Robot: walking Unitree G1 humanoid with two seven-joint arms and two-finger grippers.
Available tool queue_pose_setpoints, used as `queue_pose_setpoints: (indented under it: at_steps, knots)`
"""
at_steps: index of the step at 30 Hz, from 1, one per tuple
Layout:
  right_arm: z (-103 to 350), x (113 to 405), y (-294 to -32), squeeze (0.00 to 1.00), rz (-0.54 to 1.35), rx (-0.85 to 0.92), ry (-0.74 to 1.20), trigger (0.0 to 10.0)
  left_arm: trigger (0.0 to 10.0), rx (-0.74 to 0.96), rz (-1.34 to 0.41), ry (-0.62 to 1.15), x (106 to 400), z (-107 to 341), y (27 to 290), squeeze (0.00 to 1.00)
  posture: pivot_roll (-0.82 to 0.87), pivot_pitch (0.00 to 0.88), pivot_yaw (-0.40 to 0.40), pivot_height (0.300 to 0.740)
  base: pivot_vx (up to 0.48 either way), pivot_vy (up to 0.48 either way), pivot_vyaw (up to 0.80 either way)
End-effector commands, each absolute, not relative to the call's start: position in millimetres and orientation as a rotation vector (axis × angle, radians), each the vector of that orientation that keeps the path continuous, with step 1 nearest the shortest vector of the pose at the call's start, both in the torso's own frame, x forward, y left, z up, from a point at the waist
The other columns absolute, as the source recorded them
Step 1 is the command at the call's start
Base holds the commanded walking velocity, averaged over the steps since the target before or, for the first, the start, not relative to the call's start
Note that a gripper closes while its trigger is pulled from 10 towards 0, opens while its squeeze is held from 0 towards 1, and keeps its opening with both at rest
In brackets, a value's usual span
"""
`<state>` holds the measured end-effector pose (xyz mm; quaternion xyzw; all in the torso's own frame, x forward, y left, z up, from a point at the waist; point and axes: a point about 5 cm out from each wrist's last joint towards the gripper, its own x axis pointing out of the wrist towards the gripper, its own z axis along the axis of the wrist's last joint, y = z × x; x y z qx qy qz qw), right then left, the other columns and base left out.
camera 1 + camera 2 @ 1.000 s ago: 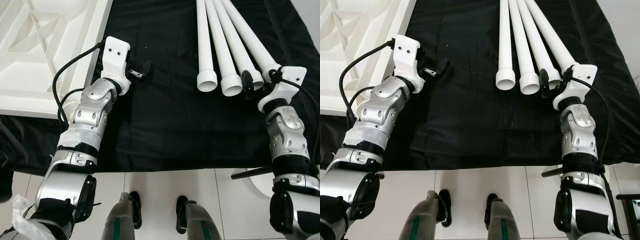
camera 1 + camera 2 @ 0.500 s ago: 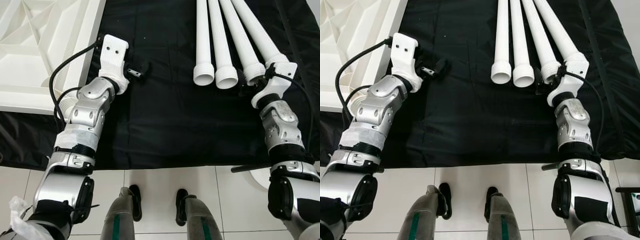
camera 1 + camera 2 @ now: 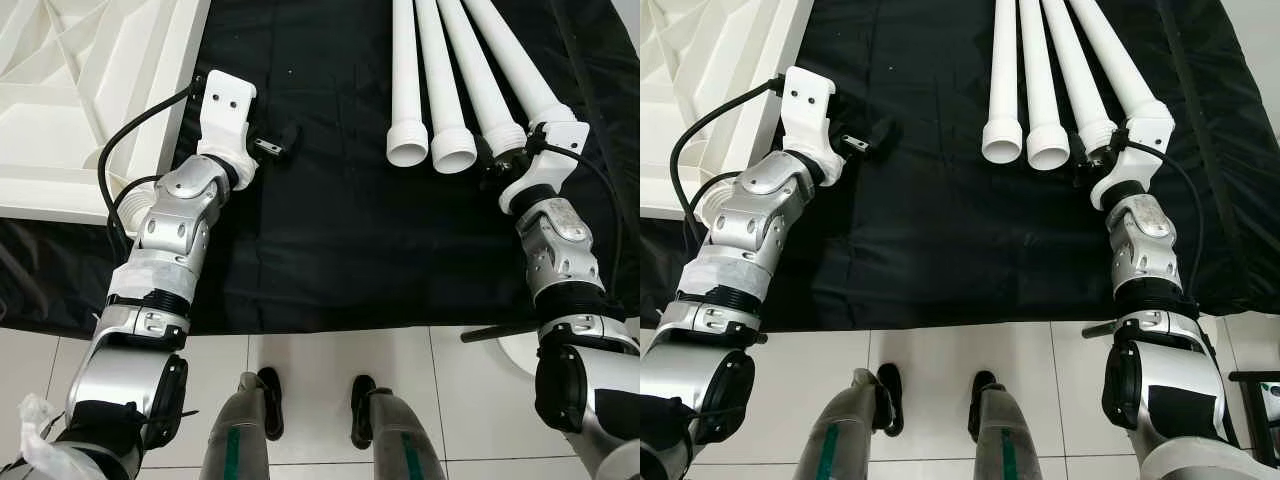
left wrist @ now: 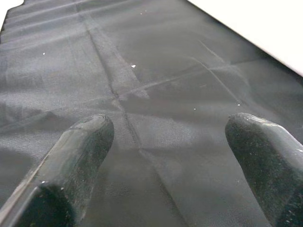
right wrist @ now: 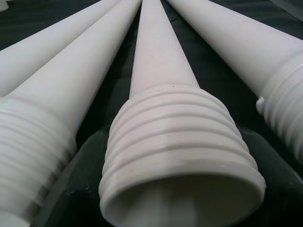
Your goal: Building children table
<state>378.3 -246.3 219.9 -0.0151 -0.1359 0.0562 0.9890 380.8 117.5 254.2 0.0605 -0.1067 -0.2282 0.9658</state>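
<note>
A: Left to right, please. Risks first.

B: The white tabletop [image 3: 60,90] lies upside down at 10 o'clock, ribs up, partly on the black cloth [image 3: 330,230]. The left gripper [image 3: 278,142] rests on bare cloth just beside its edge, fingers [image 4: 80,142] spread apart, holding nothing. The four white legs [image 3: 440,80] lie fanned at 1 o'clock, threaded ends toward the robot.

A: What could go wrong?

B: My judgement: the legs are round and lie close together, with small gaps near the threads. A grasp on one could nudge its neighbours and roll them. The taper could also let a leg slip out if it is pinched on the threads alone.

A: And the leg against the right gripper?

B: The right gripper [image 3: 497,165] sits at the threaded end of the third leg [image 5: 175,137]. The wrist view looks straight into that leg's open end, with a dark finger on each side.

A: Closed on it?

B: Cannot tell whether the fingers press it.
</note>
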Motion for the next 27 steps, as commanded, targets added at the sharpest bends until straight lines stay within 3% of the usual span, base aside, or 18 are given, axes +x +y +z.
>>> queue_pose_setpoints:
  at_steps: [1, 10, 18, 27]
  knots:
    - [222, 372, -244, 0.0, 0.136, -0.07, -0.335, 10.0, 10.0, 0.105, -0.502, -0.233, 379, 259, 116, 0.0, 0.05, 0.313, 0.02, 0.74, 0.0, 0.0, 0.0]
    - [268, 348, -259, 0.0, -0.034, -0.054, -0.634, 10.0, 10.0, 0.086, -0.517, -0.243, 378, 258, 111, 0.0, 0.03, 0.283, 0.025, 0.74, 0.0, 0.0, 0.0]
    - [276, 334, -276, 0.0, -0.154, -0.065, -0.666, 10.0, 10.0, 0.077, -0.523, -0.245, 379, 259, 108, 0.0, 0.02, 0.277, 0.023, 0.74, 0.0, 0.0, 0.0]
    - [249, 301, -304, 0.0, -0.354, -0.111, -0.6, 10.0, 10.0, 0.064, -0.525, -0.253, 379, 260, 107, 0.0, 0.01, 0.26, 0.02, 0.74, 0.0, 0.0, 0.0]
